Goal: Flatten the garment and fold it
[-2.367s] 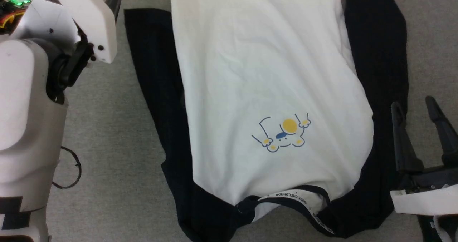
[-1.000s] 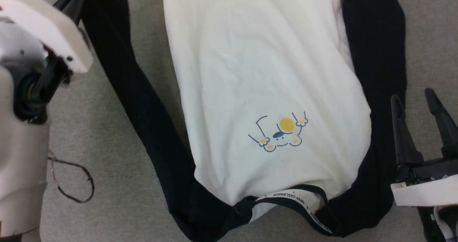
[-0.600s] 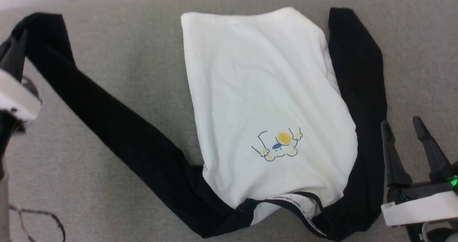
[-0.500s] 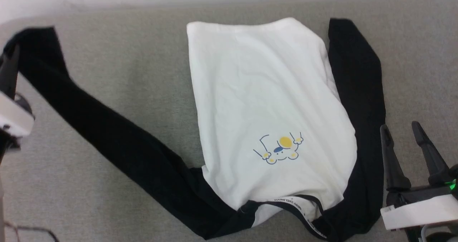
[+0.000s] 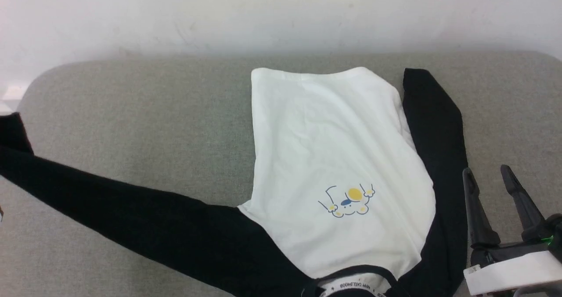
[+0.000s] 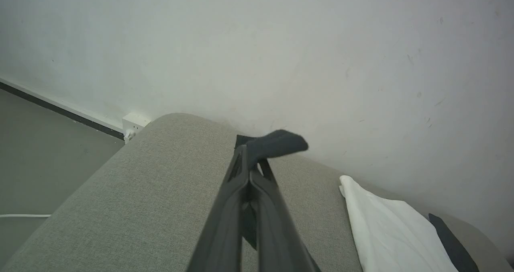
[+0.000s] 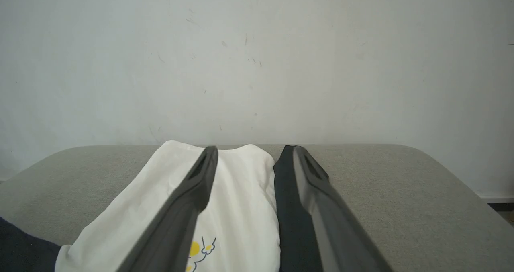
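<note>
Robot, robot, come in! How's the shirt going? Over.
Left gripper shut on shirt sleeve end, sleeve stretched sideways. Right gripper open, beside other sleeve. Shirt lying on grey cushion, not folded. Nothing blocking.

the garment [image 5: 333, 156] runs off the head view's bottom edge at its collar band [image 5: 351, 284], whose white lettering is too small to read. its black sleeve [image 5: 109, 209] leaves the left edge. in the right wrist view, a finger of the right gripper [image 7: 251, 149] covers part of the chest print [image 7: 194, 248].

Soft, even light; wall washed out, slightly blurred.
</note>
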